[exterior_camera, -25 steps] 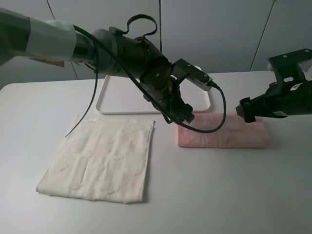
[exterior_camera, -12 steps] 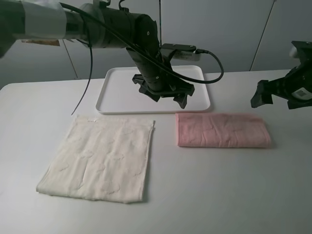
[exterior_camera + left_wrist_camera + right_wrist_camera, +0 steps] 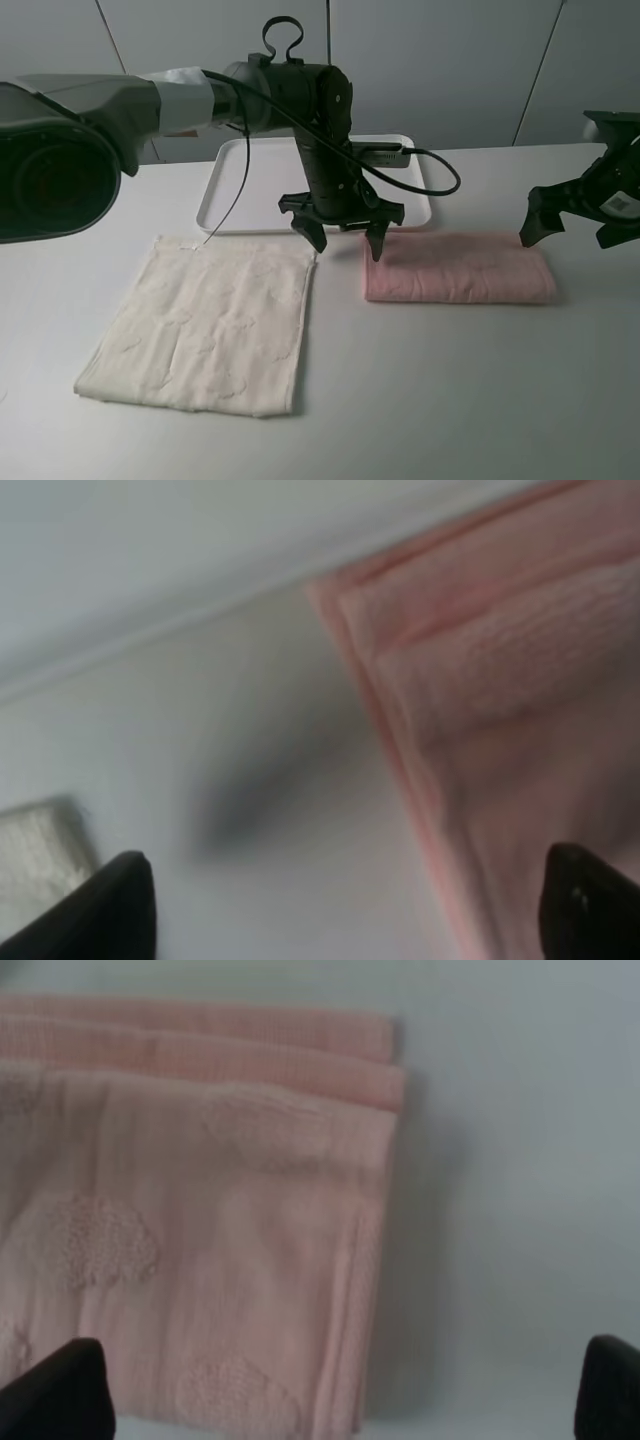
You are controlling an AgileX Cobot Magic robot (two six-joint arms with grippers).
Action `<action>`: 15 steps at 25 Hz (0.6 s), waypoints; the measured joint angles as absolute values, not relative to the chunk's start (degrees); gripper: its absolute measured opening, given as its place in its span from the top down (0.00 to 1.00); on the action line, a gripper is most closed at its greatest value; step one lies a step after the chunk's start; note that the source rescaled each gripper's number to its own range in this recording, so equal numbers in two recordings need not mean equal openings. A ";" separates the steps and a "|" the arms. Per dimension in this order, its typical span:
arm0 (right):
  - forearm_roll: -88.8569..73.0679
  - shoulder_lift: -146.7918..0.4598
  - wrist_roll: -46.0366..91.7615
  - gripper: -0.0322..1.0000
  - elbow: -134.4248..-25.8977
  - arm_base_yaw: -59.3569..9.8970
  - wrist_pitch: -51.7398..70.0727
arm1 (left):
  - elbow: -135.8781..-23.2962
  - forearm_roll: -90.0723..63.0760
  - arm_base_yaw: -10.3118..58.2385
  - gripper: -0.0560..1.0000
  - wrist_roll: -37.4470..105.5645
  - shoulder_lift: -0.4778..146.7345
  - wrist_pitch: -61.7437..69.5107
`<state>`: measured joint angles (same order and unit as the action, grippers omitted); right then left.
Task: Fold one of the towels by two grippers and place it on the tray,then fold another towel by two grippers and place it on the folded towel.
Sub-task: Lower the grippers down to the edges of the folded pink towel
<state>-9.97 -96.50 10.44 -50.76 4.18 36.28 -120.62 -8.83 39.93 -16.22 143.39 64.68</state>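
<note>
Left gripper (image 3: 342, 238) hangs wide open and empty over the left end of the folded pink towel (image 3: 460, 268), which lies on the table (image 3: 450, 400), just in front of the tray (image 3: 250, 190). Right gripper (image 3: 568, 232), equally spread and empty, hovers at its right end. Pinching only top layers could unfold it mid-lift.

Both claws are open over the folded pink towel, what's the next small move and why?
Probably lower both onto the short ends of the pink towel, then close. The left gripper and right gripper hang open near its opposite ends, and it lies folded on the table, not yet on the tray.
</note>
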 joint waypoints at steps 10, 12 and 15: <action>-9.55 -99.71 10.23 0.00 -50.89 4.18 36.28 | -120.97 -8.00 39.93 0.01 -20.50 145.14 65.99; -9.55 -100.63 10.23 0.00 -50.89 4.18 35.94 | -121.08 -7.47 39.93 0.01 -20.88 145.23 66.62; -8.74 -101.72 10.23 0.00 -50.89 4.18 34.87 | -121.08 -7.24 39.93 0.01 -20.89 145.23 66.74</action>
